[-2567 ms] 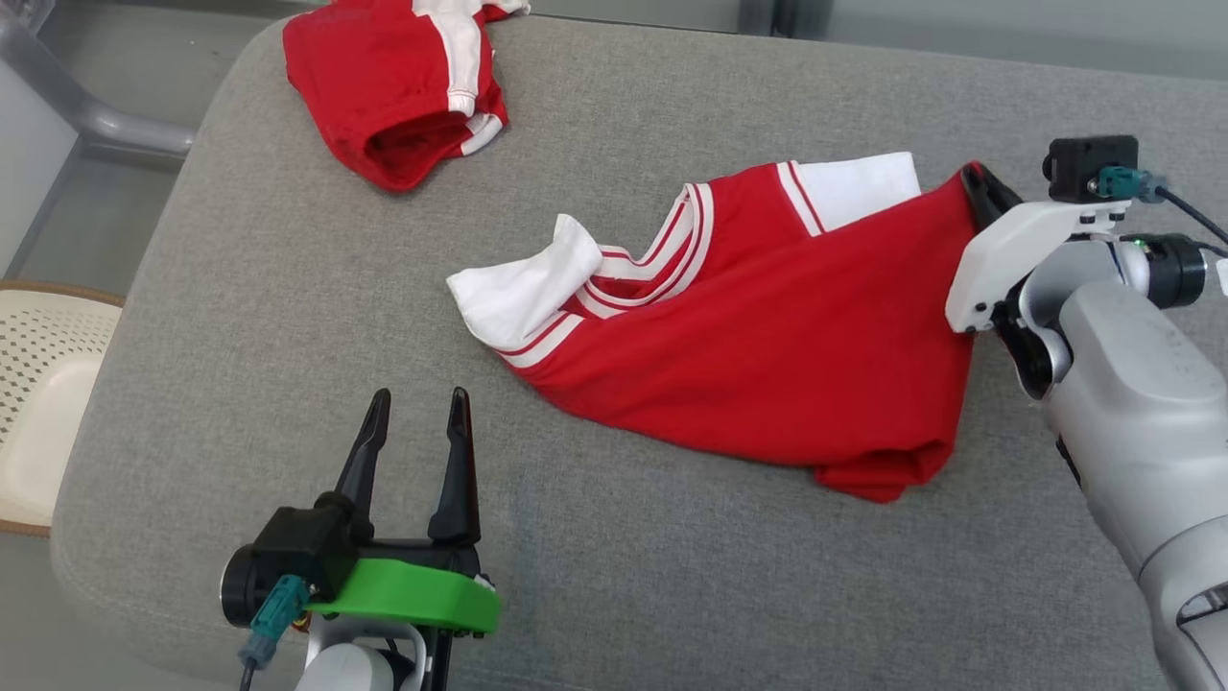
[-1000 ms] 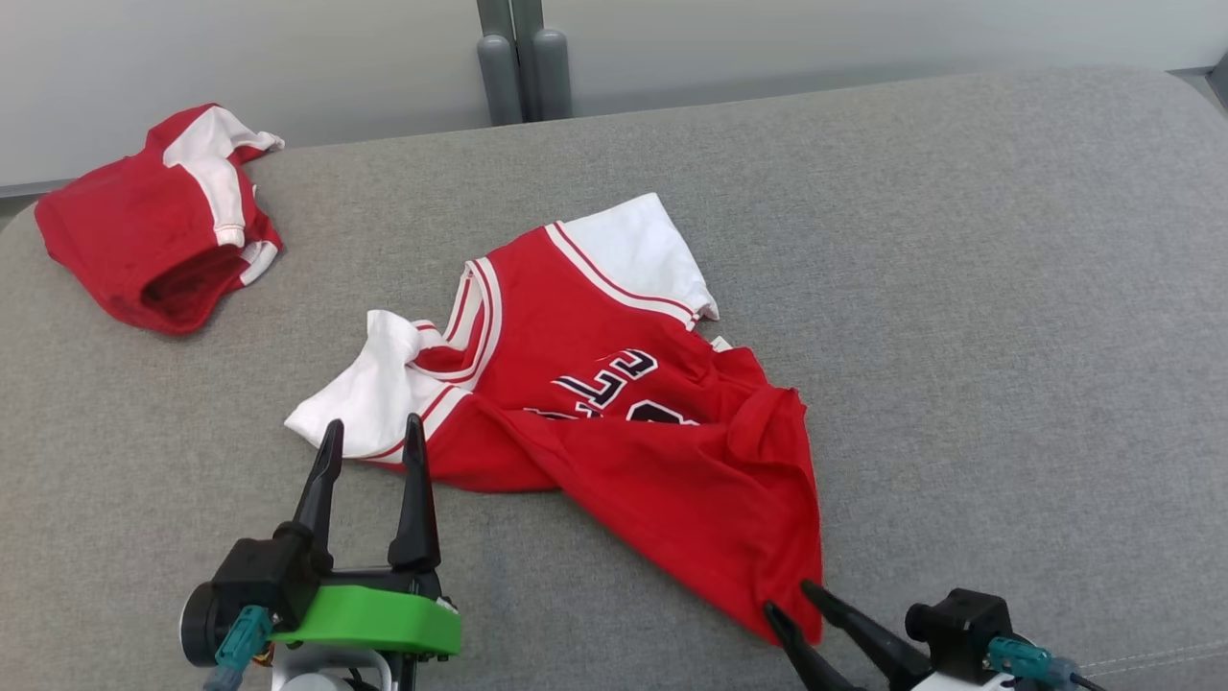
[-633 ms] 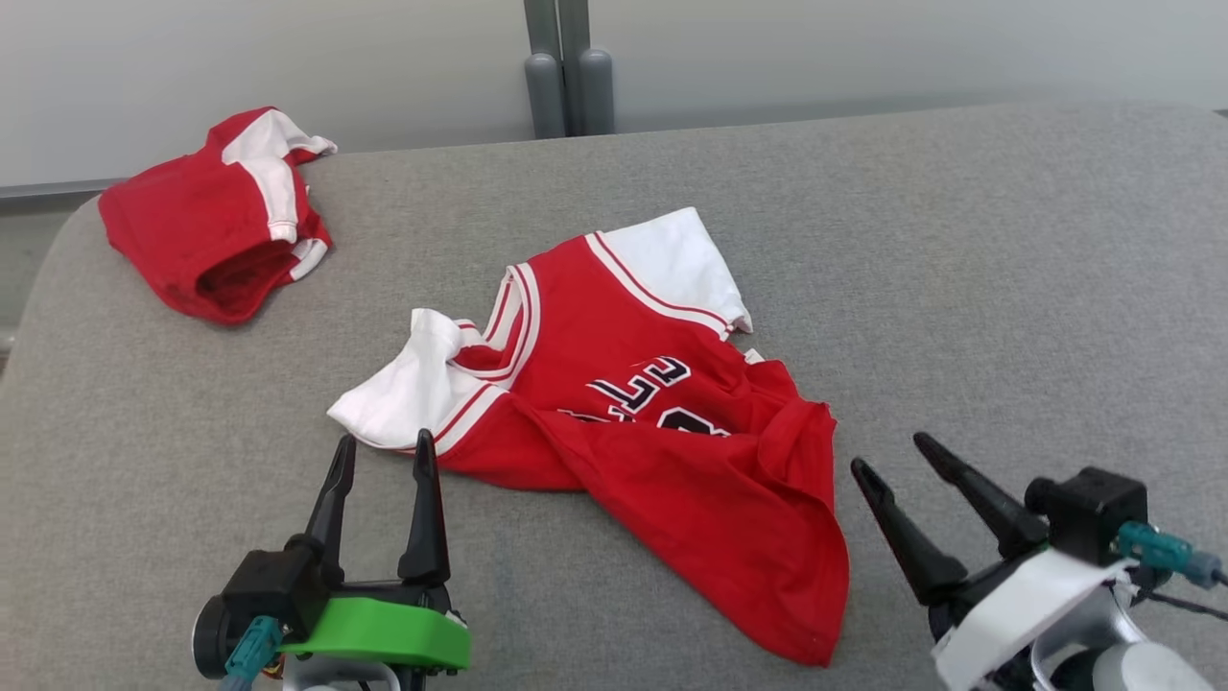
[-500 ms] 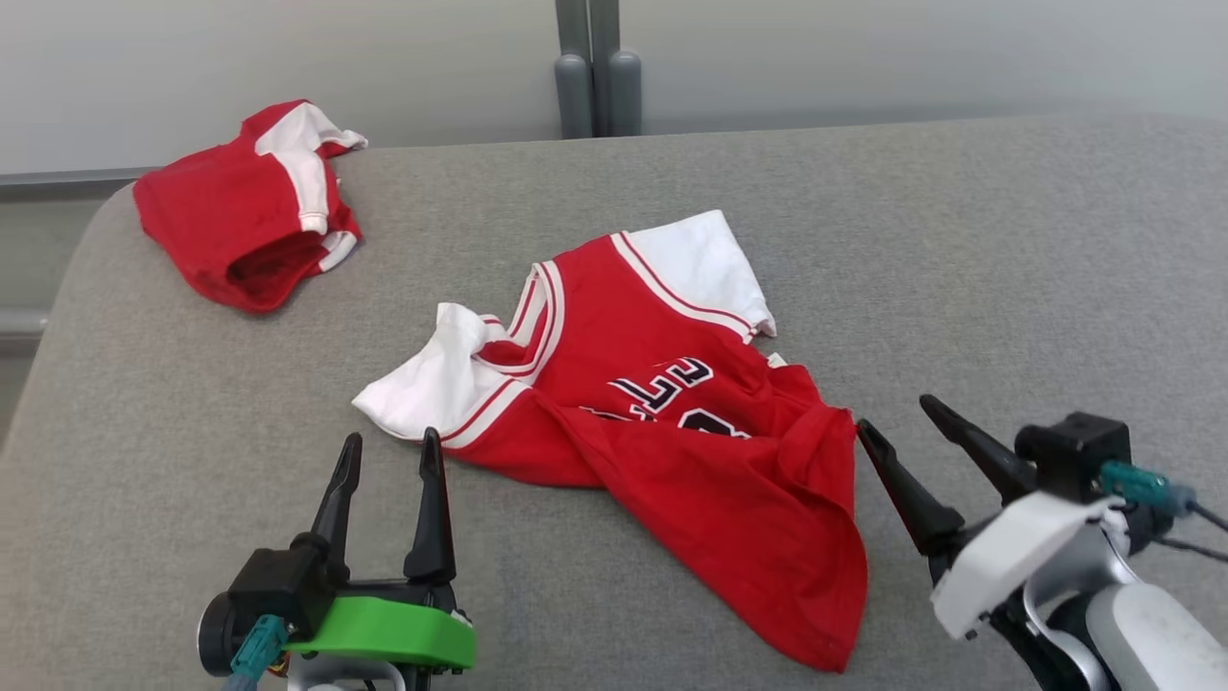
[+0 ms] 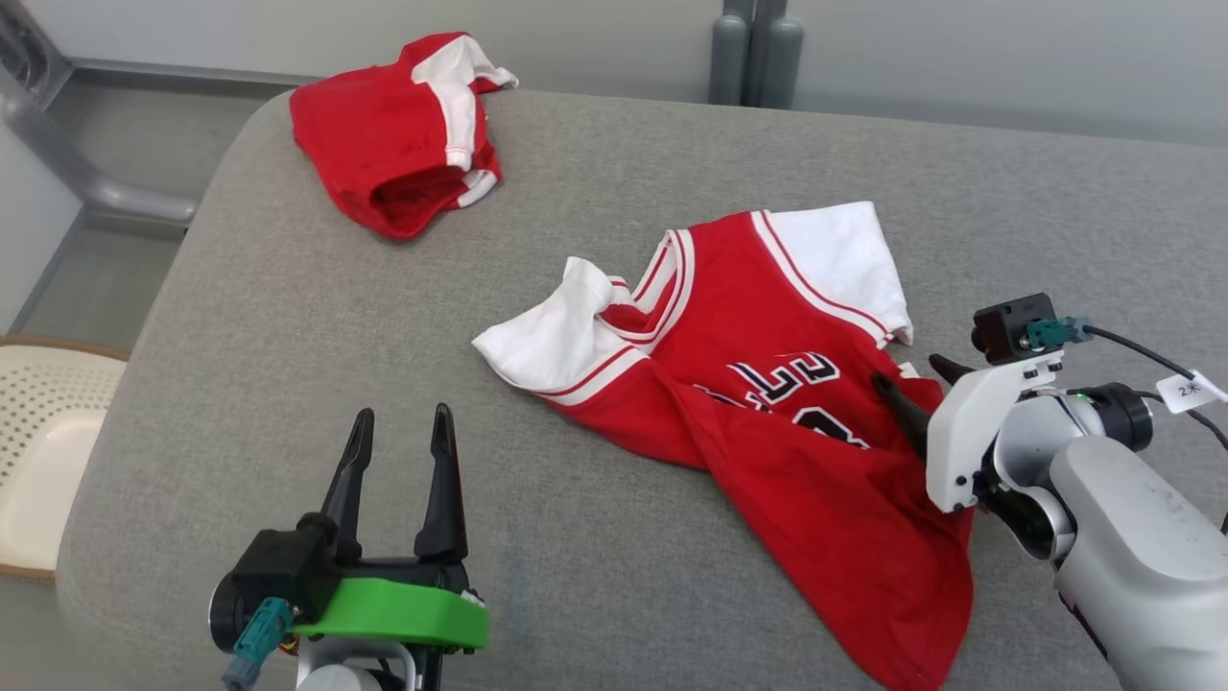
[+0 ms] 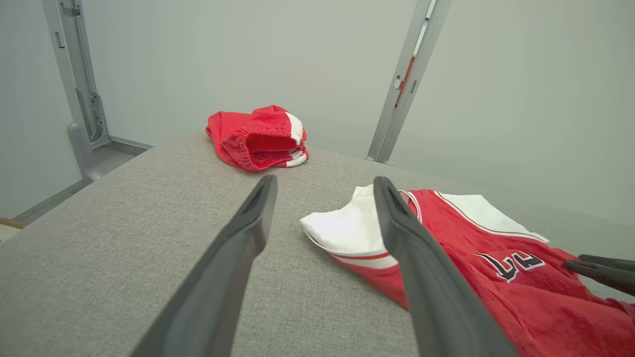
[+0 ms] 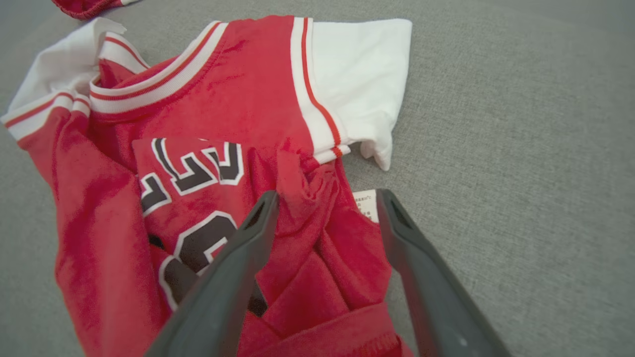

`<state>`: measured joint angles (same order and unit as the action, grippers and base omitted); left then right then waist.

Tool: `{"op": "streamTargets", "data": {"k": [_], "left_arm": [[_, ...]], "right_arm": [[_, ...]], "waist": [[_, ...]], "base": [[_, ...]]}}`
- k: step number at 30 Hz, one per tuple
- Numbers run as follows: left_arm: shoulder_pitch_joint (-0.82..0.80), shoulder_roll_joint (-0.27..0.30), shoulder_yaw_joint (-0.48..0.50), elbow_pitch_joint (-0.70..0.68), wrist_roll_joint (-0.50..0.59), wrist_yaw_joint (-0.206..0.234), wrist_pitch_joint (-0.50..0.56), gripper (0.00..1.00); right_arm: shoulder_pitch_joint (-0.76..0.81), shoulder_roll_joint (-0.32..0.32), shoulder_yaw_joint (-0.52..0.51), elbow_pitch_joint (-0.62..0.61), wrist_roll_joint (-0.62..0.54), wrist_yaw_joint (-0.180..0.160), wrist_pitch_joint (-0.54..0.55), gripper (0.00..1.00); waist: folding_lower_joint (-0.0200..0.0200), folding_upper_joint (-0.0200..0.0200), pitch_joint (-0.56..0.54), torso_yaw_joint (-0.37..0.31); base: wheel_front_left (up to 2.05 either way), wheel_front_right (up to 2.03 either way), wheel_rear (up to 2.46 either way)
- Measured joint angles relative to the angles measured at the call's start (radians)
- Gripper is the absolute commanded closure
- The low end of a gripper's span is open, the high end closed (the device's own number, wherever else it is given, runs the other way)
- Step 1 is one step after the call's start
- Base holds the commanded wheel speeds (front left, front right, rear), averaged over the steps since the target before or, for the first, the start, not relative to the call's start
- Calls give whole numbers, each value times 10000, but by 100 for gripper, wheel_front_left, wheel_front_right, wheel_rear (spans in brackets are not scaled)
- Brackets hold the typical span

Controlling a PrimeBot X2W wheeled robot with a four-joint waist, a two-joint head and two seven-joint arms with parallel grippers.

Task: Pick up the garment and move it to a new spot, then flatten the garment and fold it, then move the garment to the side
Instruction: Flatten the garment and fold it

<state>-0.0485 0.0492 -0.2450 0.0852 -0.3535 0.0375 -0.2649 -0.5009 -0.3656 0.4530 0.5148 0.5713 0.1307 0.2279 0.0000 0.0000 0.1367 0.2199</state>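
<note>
1. The left gripper (image 5: pixel 403 413) sits low over the near edge of the grey bench (image 5: pixel 288 336), with a green collar behind its fingers; the fingers are spread wide and hold nothing; they point away across the bench toward the jersey's white sleeve and stay clear of it.
2. The right gripper (image 5: pixel 907 371) comes in from the near right on a pale forearm, angled leftward; it is wide; in the right wrist view its fingers straddle a bunched ridge of red cloth at the jersey's side without closing on it; a white tag (image 5: pixel 1190 389) hangs on the cable by the wrist, its mark too small to read surely.
3. The jersey (image 5: pixel 767 384) lies crumpled mid-bench; it is red with white sleeves and striped trim; the collar points left, the hem trails toward the near right edge, and a flap is folded across the chest.
4. Its black, white-edged letters and the numeral below are partly under the fold and cannot be read whole; a small white care label (image 7: pixel 367 203) lies just beside one right finger, its print too fine to read.
5. A cream perforated basket (image 5: pixel 38 422) stands left of the bench.
6. Red shorts (image 5: pixel 398 120) with white stripes lie bundled at the far left corner, well apart from the jersey.
7. Grey posts (image 5: pixel 753 48) rise beyond the far edge.
</note>
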Motion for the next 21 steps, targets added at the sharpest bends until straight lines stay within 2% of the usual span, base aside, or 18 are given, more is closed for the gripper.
{"op": "streamTargets", "data": {"k": [3, 4, 6, 7, 13, 21], "left_arm": [[-52, 0, -38, -67, -63, 69, 0, 0], [-64, 0, -42, -90, -82, 81, 0, 0], [-73, 0, -48, -132, -130, 104, 0, 0], [-79, 2, -46, -159, -138, 113, 0, 0], [-94, 2, -111, -276, -167, 161, 0, 0], [-218, 0, -267, -385, -198, 188, 0, 0]], "right_arm": [[-486, -21, 148, 1032, 144, 0, 27, 0], [-624, -10, 232, 1258, 234, 0, 15, 33], [-881, -35, 355, 1576, 303, 0, -115, 70], [-1053, -100, 408, 1737, 297, 0, -232, 100], [-2196, -593, 251, 2652, -274, 2, -1172, 100], [-4377, -1166, 42, 3522, -1377, 2, -1802, 100]], "waist": [[0, 0, 158, 413], [0, 0, 214, 544], [0, 0, 314, 754], [0, 0, 374, 860], [0, 0, 705, 1248], [0, 0, 1030, 1476]], "base": [[0, 0, 0], [0, 0, 0], [0, 0, 0], [0, 0, 0], [0, 0, 0], [0, 0, 0]]}}
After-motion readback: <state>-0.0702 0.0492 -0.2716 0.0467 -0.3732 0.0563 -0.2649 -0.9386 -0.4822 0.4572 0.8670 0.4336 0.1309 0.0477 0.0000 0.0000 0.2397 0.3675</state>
